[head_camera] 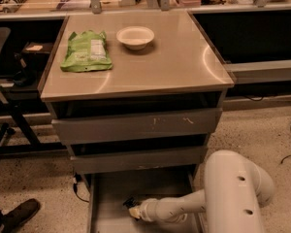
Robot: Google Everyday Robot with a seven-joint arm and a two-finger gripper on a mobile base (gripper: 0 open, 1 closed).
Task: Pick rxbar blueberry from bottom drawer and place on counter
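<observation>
The bottom drawer is pulled out, a shallow grey tray below the two scuffed grey drawer fronts. My white arm reaches into it from the right, and the gripper sits low over the drawer floor near its front. A small dark shape at the gripper's tip may be the rxbar blueberry; I cannot make it out for sure. The counter is the glossy beige top above the drawers.
A green snack bag lies on the counter's left and a white bowl stands at its back middle. My arm's bulky white elbow stands right of the drawer. A shoe shows at the lower left on the speckled floor.
</observation>
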